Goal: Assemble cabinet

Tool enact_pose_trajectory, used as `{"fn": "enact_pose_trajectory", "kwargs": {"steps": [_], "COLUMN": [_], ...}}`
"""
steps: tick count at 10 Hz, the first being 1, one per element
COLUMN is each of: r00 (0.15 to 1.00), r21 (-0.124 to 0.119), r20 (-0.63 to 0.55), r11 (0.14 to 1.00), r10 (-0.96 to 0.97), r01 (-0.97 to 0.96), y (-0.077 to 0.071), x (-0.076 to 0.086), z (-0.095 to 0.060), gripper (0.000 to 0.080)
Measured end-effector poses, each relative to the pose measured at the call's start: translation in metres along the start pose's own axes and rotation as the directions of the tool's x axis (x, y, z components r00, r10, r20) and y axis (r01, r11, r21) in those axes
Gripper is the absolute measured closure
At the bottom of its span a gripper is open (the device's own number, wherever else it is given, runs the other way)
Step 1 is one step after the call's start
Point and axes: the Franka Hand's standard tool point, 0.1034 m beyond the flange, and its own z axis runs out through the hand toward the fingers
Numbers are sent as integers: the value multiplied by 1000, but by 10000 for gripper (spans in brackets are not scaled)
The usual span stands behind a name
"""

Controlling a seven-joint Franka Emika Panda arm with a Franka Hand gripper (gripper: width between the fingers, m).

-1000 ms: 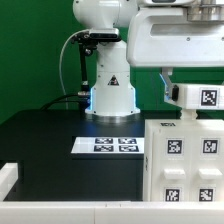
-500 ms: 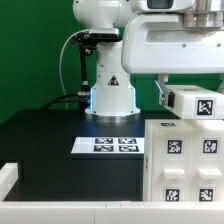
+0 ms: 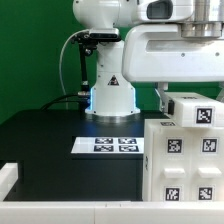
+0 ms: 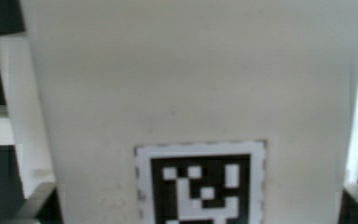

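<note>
The cabinet [image 3: 185, 160] is a large white box with several square tags on its face, standing at the exterior view's right. My gripper [image 3: 176, 98] hangs just above its top, shut on a small white tagged panel [image 3: 196, 110] that rests on the cabinet's top. In the wrist view the panel [image 4: 194, 100] fills the picture, with its tag [image 4: 201, 185] low between my dark fingertips [image 4: 44, 203]. My gripper [image 4: 197, 208] is mostly visible above the panel in the exterior view.
The marker board [image 3: 108, 145] lies flat on the black table [image 3: 50, 135], just beside the cabinet toward the exterior view's left. The arm's white base [image 3: 110, 88] stands behind it. A white rail [image 3: 8, 178] lies at the front left.
The arm has come down with the small panel, bringing it onto the cabinet's top. The cabinet and the marker board have not moved.
</note>
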Motion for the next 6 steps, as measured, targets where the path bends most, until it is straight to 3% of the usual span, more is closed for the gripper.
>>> {"fn": "enact_pose_trajectory", "kwargs": {"steps": [4,6], "r00": [1000,1000], "r21": [0,0], "r20": [-2,0], "r11": [1000,1000], "r10": [1,1], "r01": [-1,-1], "y": [0,0], "x": [0,0], "z": [0,1], "gripper": [243,42]}}
